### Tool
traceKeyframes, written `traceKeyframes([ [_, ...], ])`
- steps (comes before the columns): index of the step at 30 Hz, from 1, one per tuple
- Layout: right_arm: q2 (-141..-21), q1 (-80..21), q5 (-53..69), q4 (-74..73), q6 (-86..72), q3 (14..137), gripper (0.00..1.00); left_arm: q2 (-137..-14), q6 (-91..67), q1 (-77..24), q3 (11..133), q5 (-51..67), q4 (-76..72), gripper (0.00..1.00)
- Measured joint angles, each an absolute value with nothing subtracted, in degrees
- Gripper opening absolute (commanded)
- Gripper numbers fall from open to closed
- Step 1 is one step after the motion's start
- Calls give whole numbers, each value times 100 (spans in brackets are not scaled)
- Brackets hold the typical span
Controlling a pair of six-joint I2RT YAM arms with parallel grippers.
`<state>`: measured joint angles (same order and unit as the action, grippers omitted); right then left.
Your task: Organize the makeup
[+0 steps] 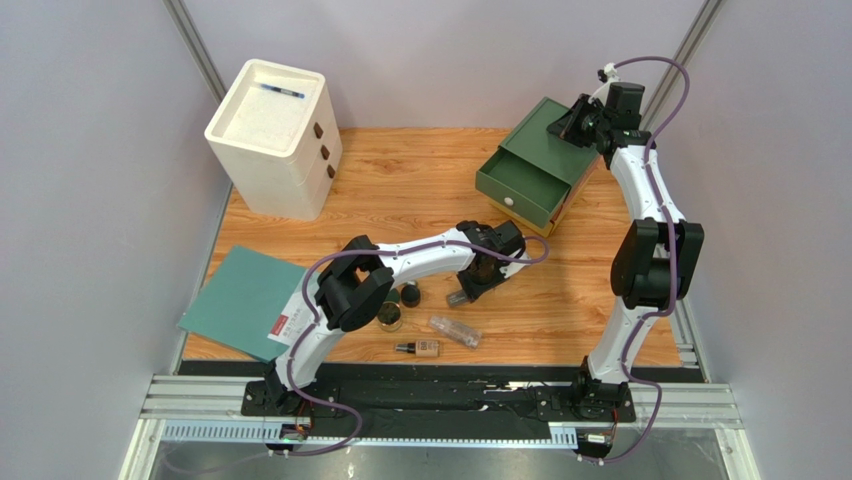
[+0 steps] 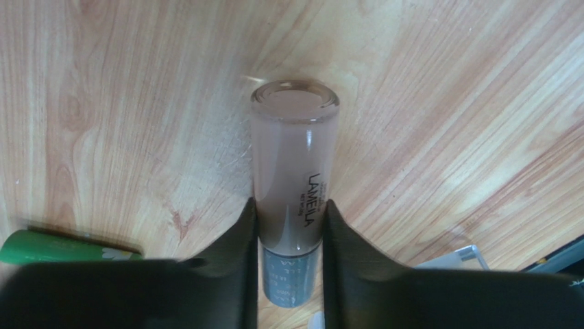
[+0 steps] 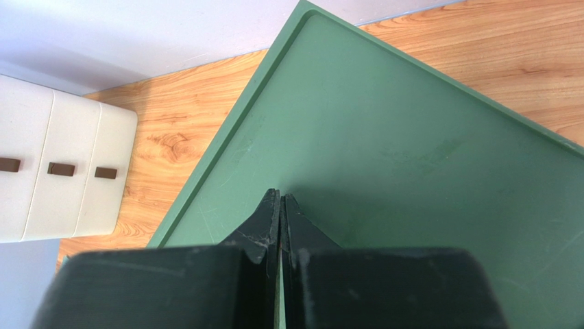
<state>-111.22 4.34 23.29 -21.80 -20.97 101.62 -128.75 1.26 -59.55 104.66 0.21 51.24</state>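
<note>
The left claw (image 2: 289, 207) is grasping a little round bottle (image 2: 293, 171) near the middle of the wooden table (image 1: 560, 300). Its two black fingers (image 2: 241, 236) are open only as wide as the bottle and press on both of its sides, down by the cap. The bottle is clear and shiny, full of pinkish-beige stuff, with black letters that read LAMEILA and a gray-blue cap. I cannot tell if it touches the wood. A green tube (image 2: 65, 248) lies close by on the left. From above, two dark round jars (image 1: 410, 296) sit just beside that claw, and a clear bottle (image 1: 455, 330) and a beige bottle (image 1: 418, 348) lie nearer the arm bases. The right claw (image 3: 281, 197) is clenched, its fingers squeezed together with nothing in them, over the flat, smooth top of the green drawer box (image 3: 425, 137) at the far right of the table. The box's drawer (image 1: 522, 185) is pulled out. A white chest (image 1: 275, 135) with three small brown handles stands at the far left.
</note>
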Motion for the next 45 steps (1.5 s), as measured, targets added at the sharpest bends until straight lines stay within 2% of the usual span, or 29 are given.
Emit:
traceKeyframes([
  [1, -11122, 434, 2333, -2178, -2097, 10160, 0, -12875, 82, -5961, 10471, -12, 5122, 0],
  [11, -11124, 432, 2383, -2176, -2099, 10158, 0, -12790, 38, -5966, 10398, -631, 5068, 0],
  [18, -11124, 432, 2399, -2178, -2097, 10158, 0, -11509, -36, -5833, 9915, -1194, 4993, 0],
  [24, -11122, 432, 2403, -2178, -2097, 10156, 0, -10919, -366, -5297, 11325, -996, 5030, 0],
  [29, -11124, 432, 2412, -2178, -2097, 10158, 0, -11343, -937, -4925, 13065, -711, 4995, 0],
  [32, -11124, 432, 2416, -2180, -2097, 10158, 0, -11662, -1448, -4860, 13675, -480, 4700, 0],
  [45, -11135, 432, 2464, -2178, -2097, 10160, 0, -12169, -4849, -4311, 12414, 897, 2252, 0],
])
